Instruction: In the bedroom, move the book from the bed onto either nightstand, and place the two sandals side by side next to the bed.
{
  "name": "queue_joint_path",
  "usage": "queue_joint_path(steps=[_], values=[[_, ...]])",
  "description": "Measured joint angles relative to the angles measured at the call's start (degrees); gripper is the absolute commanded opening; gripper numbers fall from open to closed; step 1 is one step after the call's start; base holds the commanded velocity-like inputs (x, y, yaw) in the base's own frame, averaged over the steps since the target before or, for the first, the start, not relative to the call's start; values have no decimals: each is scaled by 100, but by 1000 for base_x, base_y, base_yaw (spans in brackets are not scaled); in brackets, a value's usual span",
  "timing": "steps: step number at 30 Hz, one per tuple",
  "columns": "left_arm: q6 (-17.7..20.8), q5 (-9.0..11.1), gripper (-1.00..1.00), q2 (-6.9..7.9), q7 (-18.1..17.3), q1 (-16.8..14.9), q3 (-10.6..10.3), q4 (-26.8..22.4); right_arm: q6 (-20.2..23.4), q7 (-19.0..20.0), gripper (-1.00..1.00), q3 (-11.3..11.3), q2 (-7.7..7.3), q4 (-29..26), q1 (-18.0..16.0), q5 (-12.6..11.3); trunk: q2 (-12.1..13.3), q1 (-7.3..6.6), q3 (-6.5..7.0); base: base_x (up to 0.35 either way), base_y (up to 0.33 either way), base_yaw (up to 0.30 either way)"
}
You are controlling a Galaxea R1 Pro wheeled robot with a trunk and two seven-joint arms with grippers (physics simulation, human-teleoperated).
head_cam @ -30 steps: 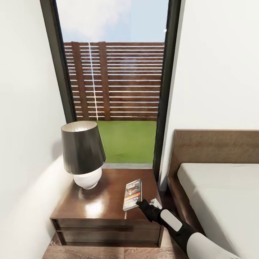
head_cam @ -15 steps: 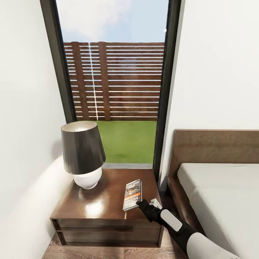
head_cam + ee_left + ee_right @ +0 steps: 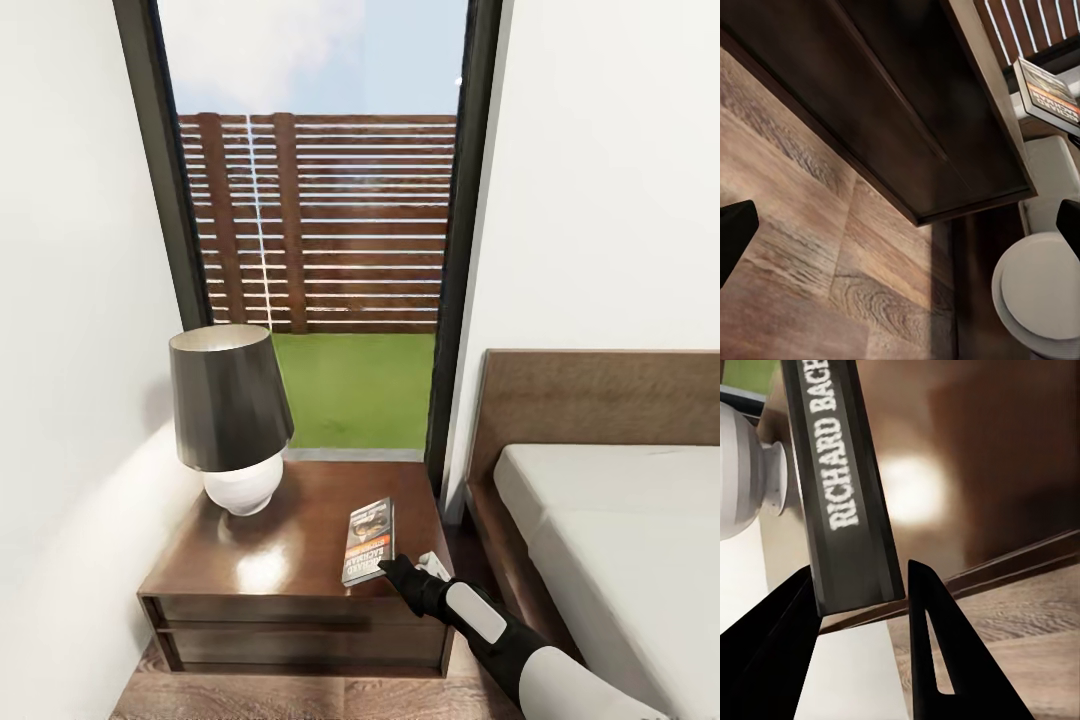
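Book [image 3: 368, 541] is being held upright over the nightstand [image 3: 290, 560], over its right-hand part toward the bed [image 3: 600, 520], near the front edge and well apart from the lamp [image 3: 228, 420] at the back left. Right gripper [image 3: 385, 567] is sitting at the book's near corner; in the right wrist view the spine [image 3: 847, 487] is running up between the two black fingers [image 3: 934, 652], with the book's end just at their tips. Fingers are looking spread on either side of the spine with a sliver of gap on one side, but I'm reading the claw as still gripping the book. Left gripper's state I can't tell: its wrist view is looking down at the plank floor [image 3: 810, 247] and the nightstand's underside edge, with black finger bits at the frame edges. Judging the step: book placement isn't done yet, carrying it over the nightstand is what's in hand. Next move is calling for lowering the book onto the nightstand and then letting go, without dragging the book off the front edge, then turning away to hunt for the sandals.
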Motion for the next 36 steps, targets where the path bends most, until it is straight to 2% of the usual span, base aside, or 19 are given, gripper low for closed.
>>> queue_joint_path(steps=[36], values=[[0, -4, 100, -3, 9, 0, 2, 0, 0, 1, -100, -2, 0, -2, -1, -5, -42, 21, -18, 17, 0, 0]])
